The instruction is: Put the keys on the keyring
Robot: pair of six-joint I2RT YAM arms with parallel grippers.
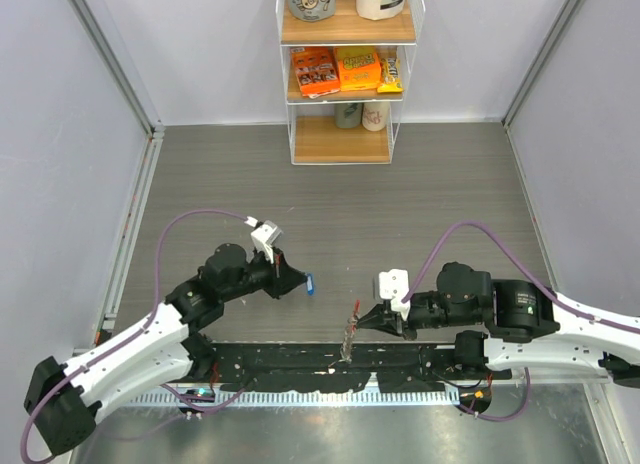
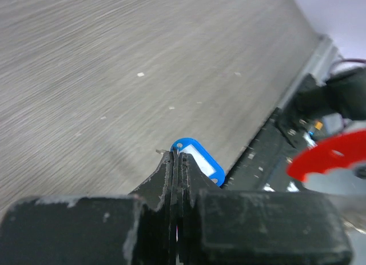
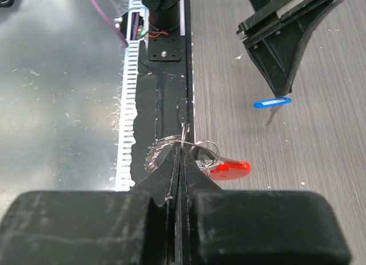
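My left gripper [image 1: 300,282] is shut on the blue-headed key [image 1: 311,284], held a little above the table. In the left wrist view the blue head [image 2: 199,160] sticks out past the closed fingertips [image 2: 171,162]. My right gripper [image 1: 364,321] is shut on the keyring [image 3: 169,141]. Its silvery rings and red fob [image 3: 230,169] hang at the tips, over the black mat's edge. The fob also shows in the top view [image 1: 355,307] and the left wrist view [image 2: 331,156]. The two grippers face each other, a short gap apart. The blue key shows in the right wrist view [image 3: 272,103]. No green key is in view.
A white shelf [image 1: 345,134] with snack packets and bottles stands at the back centre. A black mat [image 1: 300,369] runs along the near edge between the arm bases, with a metal surface [image 3: 63,93] in front of it. Grey walls close both sides.
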